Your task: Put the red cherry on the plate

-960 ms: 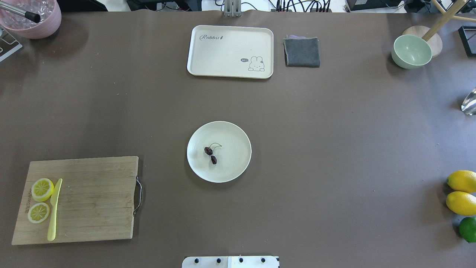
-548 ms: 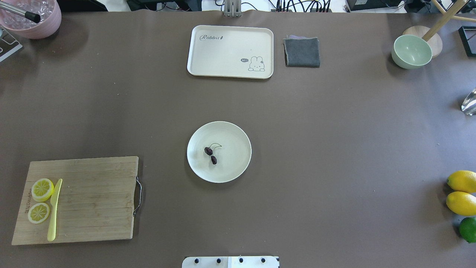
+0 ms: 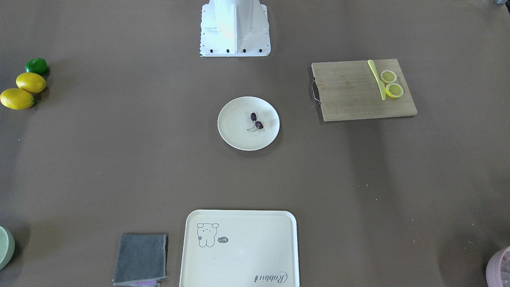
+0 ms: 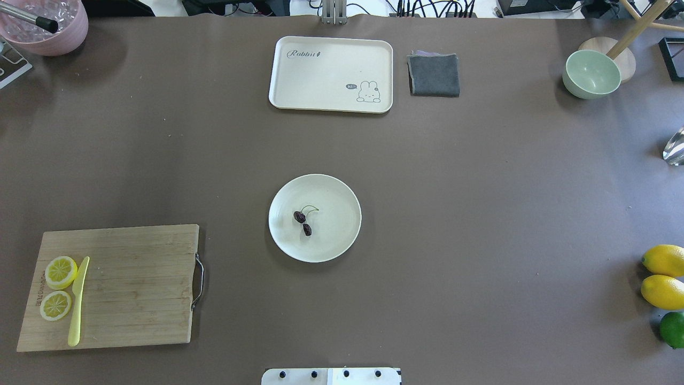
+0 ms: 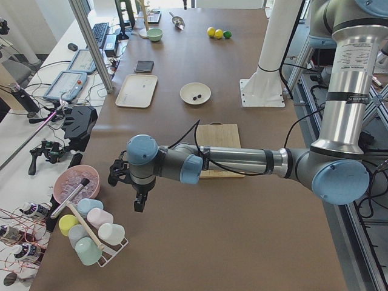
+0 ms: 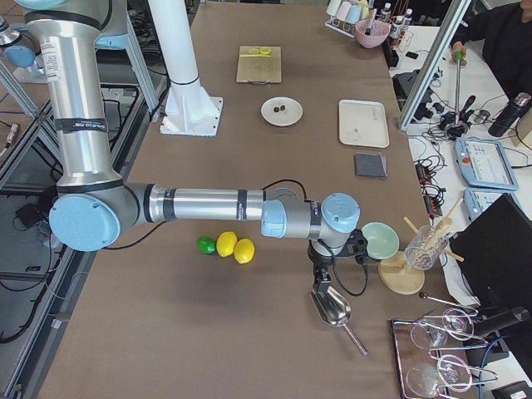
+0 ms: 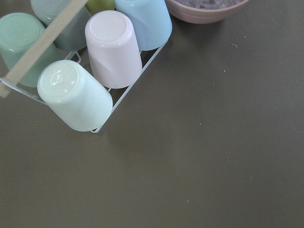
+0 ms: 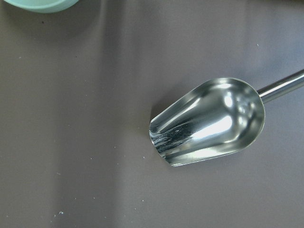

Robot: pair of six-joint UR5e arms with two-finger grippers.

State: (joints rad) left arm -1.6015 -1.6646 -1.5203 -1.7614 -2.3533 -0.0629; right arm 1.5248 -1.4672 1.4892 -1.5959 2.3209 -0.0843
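- Resting on the round cream-white shallow plate (image 4: 337, 240), the pair of tiny dark purple-red cherries (image 4: 303, 223) on thin greenish stems lies well apart from both grippers.
- Left gripper (image 5: 139, 205) hangs fingers-down over the brown table (image 4: 481, 214), near a wire rack of upturned pastel cups (image 7: 114, 47) and a pink bowl (image 4: 64, 45). Whether it is released or clenched cannot be told.
- Right gripper (image 6: 321, 276) hangs just above a shiny metal scoop (image 8: 213, 118), with a pale green bowl (image 4: 590, 72) near it. Its grip cannot be told either.
- 2 lemon slices (image 4: 60, 271) and a yellow plastic knife (image 4: 77, 305) lie on a wooden cutting board (image 4: 133, 289) on the left gripper's side of the plate.
- 2 whole lemons (image 4: 664, 260) and 1 green lime (image 4: 672, 329) sit on the right gripper's side.
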